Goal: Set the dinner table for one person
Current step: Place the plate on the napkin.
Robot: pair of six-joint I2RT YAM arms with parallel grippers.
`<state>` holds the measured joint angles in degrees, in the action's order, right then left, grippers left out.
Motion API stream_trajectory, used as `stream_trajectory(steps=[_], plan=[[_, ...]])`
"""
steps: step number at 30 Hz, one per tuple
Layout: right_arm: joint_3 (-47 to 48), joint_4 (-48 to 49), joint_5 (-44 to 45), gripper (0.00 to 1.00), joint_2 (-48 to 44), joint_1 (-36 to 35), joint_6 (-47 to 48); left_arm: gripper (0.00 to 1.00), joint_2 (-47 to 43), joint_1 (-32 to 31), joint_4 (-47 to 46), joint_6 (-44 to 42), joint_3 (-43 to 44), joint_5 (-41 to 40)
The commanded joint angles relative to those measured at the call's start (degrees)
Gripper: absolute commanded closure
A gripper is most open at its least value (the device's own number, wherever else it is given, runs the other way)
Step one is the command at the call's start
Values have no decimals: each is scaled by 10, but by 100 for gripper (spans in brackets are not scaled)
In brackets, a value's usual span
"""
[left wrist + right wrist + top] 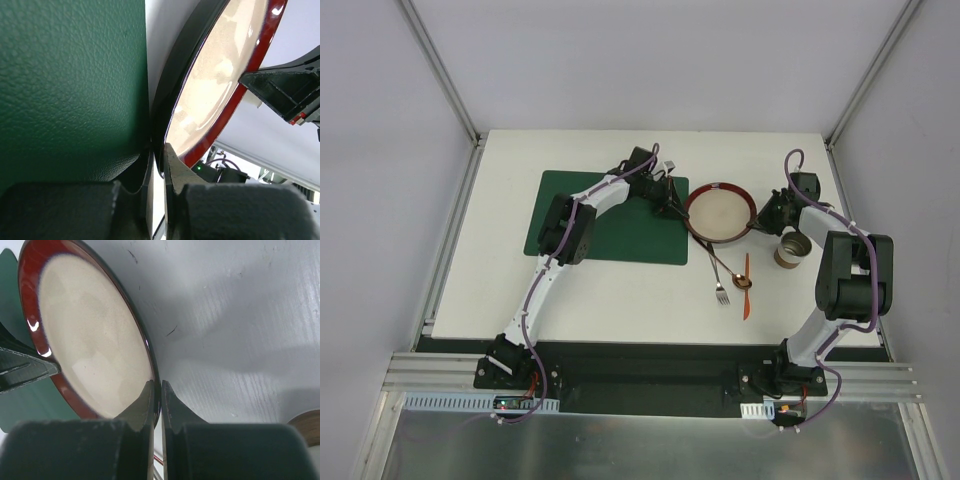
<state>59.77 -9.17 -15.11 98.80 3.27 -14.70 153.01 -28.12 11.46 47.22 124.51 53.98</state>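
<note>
A cream plate with a dark red rim (720,213) lies on the white dinner table (620,300), just right of the green placemat (605,215). My left gripper (678,212) is shut on the plate's left rim. In the left wrist view its jaws (159,149) pinch the dark edge of the plate (215,90) beside the placemat (70,90). My right gripper (761,220) is shut on the opposite rim. Its jaws (157,384) clamp the edge of the plate (90,335) in the right wrist view.
A silver fork (718,280), a copper spoon (740,283) and an orange utensil (746,295) lie in front of the plate. A brown cup (790,250) stands close by my right gripper. Aluminium posts rise at the table's back corners.
</note>
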Motion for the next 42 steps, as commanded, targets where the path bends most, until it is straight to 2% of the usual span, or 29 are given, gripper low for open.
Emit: stream_trajectory(steps=[1,22,35,42], plan=[[6,-3,-12,100,-2,-5,18,100,11,-11,-14,-5,-8,-18],[55,-23,-18,99,1,-6,31,100,-132,-11,4,-62,-83,-84],[73,-27,-32,100,1,-15,34,100,-155,-10,36,-92,-82,-108],[96,-31,-41,100,14,-32,34,100,-193,-4,77,-125,-107,-155]])
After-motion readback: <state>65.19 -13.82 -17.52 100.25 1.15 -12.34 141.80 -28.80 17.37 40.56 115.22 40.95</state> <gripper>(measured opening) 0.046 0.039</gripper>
